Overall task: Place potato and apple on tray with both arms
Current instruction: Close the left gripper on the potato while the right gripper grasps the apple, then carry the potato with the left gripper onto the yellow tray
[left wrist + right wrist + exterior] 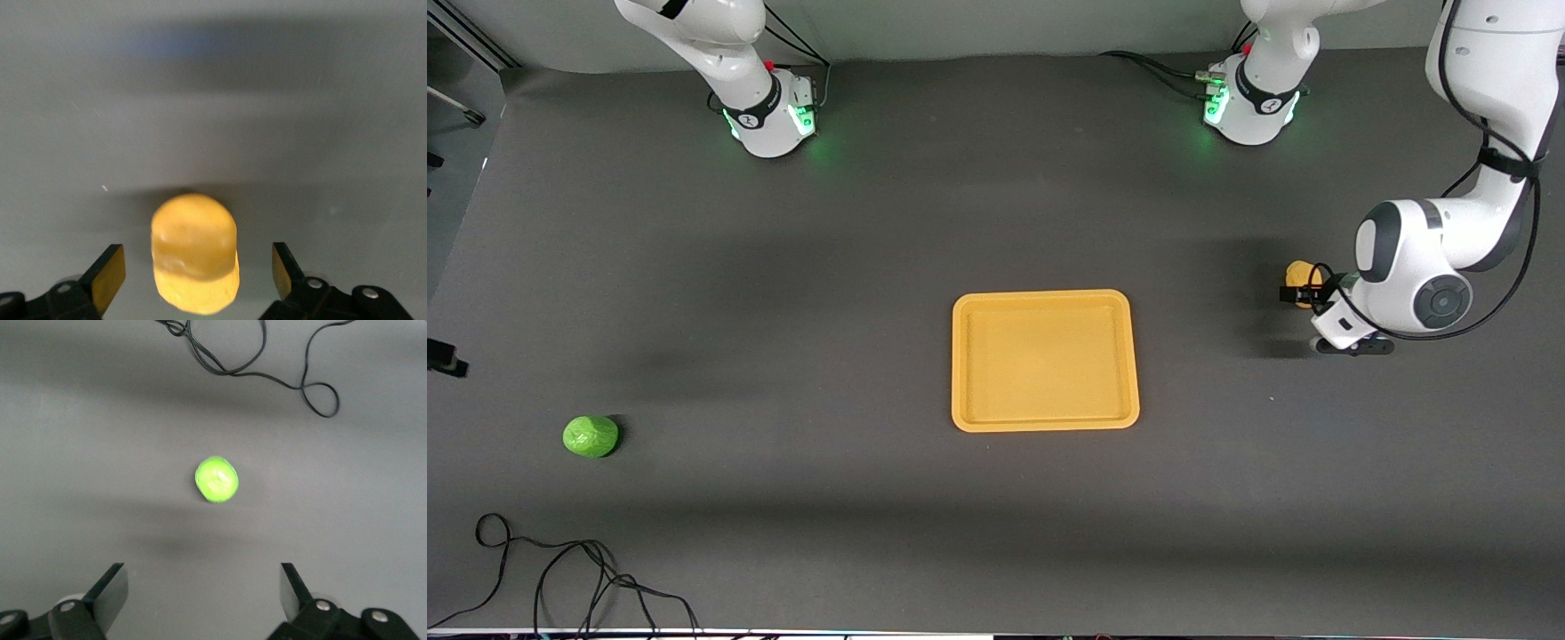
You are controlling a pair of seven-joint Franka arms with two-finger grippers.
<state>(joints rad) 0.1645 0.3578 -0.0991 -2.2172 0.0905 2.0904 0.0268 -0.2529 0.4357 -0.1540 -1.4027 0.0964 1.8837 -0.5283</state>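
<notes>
- The left gripper (1296,289) is low at the left arm's end of the table, its fingers (107,275) spread wide with the potato (194,261) between them. Clear gaps show on both sides, so the pads touch nothing yet and the claw holds nothing.
- I judge this a pre-grasp stance: the jaws straddle the potato so that closing would pinch it across its narrow waist.
- The potato's long axis runs along the gripper's line of approach, one rounded end pointing away from the claw and the other toward the wrist. It lies on the table (996,222), well apart from the tray (1045,360).
- The right gripper (203,600) hangs high over the table with its fingers just as widely parted and empty. The apple (216,480) sits below, ahead of the open jaws and roughly centred between them, which suggests the arm is lining up for a descent.
- The apple is near-round with no real long axis; its dimpled top seems to face up toward the camera.
- A loose black cable (260,360) lies on the table past the apple, clear of it.
- The tray stands empty between the two fruits.
</notes>
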